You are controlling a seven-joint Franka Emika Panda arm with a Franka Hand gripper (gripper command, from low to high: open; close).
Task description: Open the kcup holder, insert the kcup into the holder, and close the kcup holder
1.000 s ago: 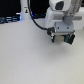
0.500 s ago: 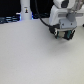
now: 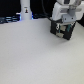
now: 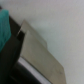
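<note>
The kcup holder (image 3: pixel 69 33) cannot be made out on the white table in the exterior view. My gripper (image 3: pixel 62 29) hangs over bare table, and its black fingers can be made out. A small green spot between the fingers looks to be their pads (image 3: pixel 64 34). The wrist view is blurred. It shows a teal-green surface (image 4: pixel 4 27) at the frame edge, a dark mass beside it and a pale tan panel (image 4: pixel 37 57) against the white table. The teal-green surface and dark mass look like one of my fingertips.
A tall white bottle-like object (image 3: pixel 25 10) stands at the back on the exterior view's left, in front of a dark backdrop with blue lights. The white table (image 3: pixel 30 57) stretches toward the front.
The arm and gripper have shifted toward the back of the table, staying over bare table. The white bottle has not moved.
</note>
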